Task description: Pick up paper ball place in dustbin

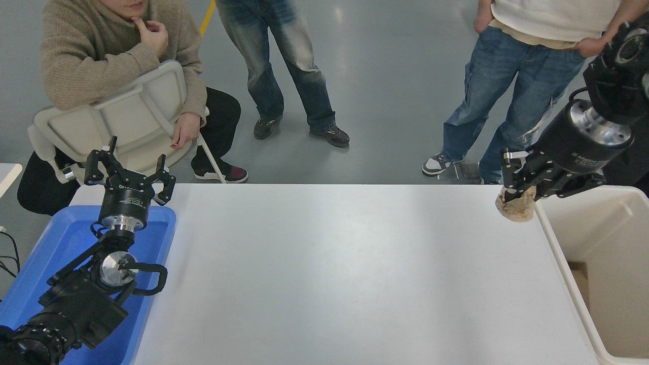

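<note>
1. On the left, the parked left claw (129,175) sits over the shallow bright blue plastic tray (61,238), fingers spread wide, holding nothing.
2. Across the bare white counter (329,274), the large cream-white rectangular plastic dustbin (557,238) waits at the right edge.
3. Up at the far right, the right claw (519,190) is clamped on the light tan, wrinkly paper ball (516,208), carried in the air right beside the bin's left rim.
4. Transport step, I'd say. Next: carry it further right, clear of the rim, then release.
5. The wad looks lumpy and crumpled, hanging below the fingers; its upper part appears hidden by them.
</note>
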`<state>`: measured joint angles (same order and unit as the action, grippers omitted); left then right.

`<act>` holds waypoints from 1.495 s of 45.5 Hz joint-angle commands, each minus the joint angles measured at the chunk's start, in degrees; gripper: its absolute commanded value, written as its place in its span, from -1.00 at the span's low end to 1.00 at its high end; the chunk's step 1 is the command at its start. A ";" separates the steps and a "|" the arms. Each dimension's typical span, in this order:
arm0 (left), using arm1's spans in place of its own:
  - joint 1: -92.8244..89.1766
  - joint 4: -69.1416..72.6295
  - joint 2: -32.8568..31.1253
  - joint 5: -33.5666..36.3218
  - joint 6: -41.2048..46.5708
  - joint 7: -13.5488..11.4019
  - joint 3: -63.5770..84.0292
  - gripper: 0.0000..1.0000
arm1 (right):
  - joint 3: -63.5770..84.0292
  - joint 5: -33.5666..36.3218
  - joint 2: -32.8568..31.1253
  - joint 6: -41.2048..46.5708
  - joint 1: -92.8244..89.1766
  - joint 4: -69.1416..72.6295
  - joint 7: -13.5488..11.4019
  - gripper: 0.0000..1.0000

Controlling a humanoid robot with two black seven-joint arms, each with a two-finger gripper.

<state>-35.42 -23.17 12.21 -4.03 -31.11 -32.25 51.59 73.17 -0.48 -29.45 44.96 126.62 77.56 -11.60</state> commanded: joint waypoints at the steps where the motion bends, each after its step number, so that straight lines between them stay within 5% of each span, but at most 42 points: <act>1: 0.00 0.06 0.00 -0.01 0.00 0.00 0.00 0.98 | 2.85 -4.18 -10.45 0.04 -1.99 -2.59 0.00 -1.00; 14: 0.00 0.06 0.00 -0.01 0.00 0.00 0.00 0.98 | 1.71 -6.91 -21.00 -0.65 -14.72 -8.04 0.09 -1.00; 26: 0.00 -0.03 0.00 -0.01 0.00 0.00 0.00 0.98 | -11.63 -5.85 -21.09 -38.88 -46.44 -16.20 0.09 -1.00; 49: 0.00 -0.03 0.00 -0.01 0.00 0.00 0.09 0.98 | -37.57 -5.76 -5.37 -52.60 -79.93 -49.50 0.26 -1.00; 59: 0.00 -0.03 0.00 -0.01 0.00 0.00 0.09 0.98 | -39.34 -5.67 4.12 -52.95 -86.36 -65.41 0.26 -1.00; 68: 0.00 0.06 0.00 -0.01 0.00 0.00 0.09 0.98 | -40.21 -5.76 5.37 -53.92 -86.98 -67.98 0.26 -1.00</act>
<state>-35.42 -23.18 12.22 -4.02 -31.11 -32.25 51.68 35.64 -6.21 -28.57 -6.93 44.03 17.77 -11.32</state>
